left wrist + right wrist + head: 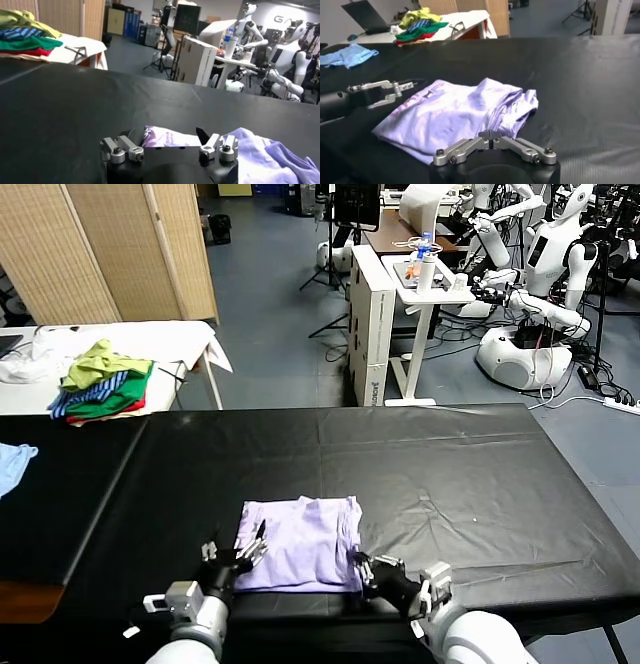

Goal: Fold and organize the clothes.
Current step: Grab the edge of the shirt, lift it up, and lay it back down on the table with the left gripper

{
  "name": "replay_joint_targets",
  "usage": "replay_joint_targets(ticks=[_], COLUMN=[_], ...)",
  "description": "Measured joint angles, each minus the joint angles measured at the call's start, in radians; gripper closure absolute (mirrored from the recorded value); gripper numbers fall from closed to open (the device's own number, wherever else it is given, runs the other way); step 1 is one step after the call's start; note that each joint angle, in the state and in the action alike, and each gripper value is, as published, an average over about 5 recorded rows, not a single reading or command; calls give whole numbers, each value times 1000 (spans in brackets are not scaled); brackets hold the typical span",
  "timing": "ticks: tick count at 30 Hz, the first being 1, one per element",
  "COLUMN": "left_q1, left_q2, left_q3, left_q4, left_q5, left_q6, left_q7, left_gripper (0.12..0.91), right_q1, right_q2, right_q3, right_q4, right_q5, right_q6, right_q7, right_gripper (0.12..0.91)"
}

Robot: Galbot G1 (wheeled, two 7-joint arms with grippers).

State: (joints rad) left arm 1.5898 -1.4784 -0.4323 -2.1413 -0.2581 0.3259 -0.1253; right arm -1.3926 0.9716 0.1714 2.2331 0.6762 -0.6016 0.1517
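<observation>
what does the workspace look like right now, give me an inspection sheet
surface: black table, its cover lightly wrinkled
job's things: lavender T-shirt, partly folded, lying flat at the near edge between the two grippers
clutter: light blue cloth at the table's far left edge; garment pile on a white side table beyond
grippers: left gripper open at the shirt's left near corner, one finger over the fabric; right gripper shut at the shirt's right near corner, grip on fabric not clear
cables: cables on the floor at far right
surroundings: bamboo screen, white cart, other white robots
</observation>
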Motion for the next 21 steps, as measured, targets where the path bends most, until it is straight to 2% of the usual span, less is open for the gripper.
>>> replay_joint_targets(ticks=[8, 10, 13, 16, 21], left_q1=[2, 3, 1, -1, -2], left_q2=[-4, -4, -7, -13, -22], left_q3=[0, -1, -3, -9, -29], left_q4=[3, 4, 5, 9, 23], left_q5=[1, 1, 0, 1, -4], left_q6=[-5, -7, -11, -20, -47], left_q7=[-1, -1, 0, 9, 37], left_gripper=[123, 123, 123, 123, 123], right_q1=[-42, -44, -40, -37, -48], right_q2=[34, 40, 38, 25, -6], right_q3=[8, 14, 32, 63, 144], right_q4=[-14, -17, -14, -1, 15], right_q5=[-7, -17, -35, -30, 21], right_q6=[-22, -13, 20, 56, 85], right_q7=[27, 16, -20, -64, -92], right_gripper=[886, 886, 877, 775, 463])
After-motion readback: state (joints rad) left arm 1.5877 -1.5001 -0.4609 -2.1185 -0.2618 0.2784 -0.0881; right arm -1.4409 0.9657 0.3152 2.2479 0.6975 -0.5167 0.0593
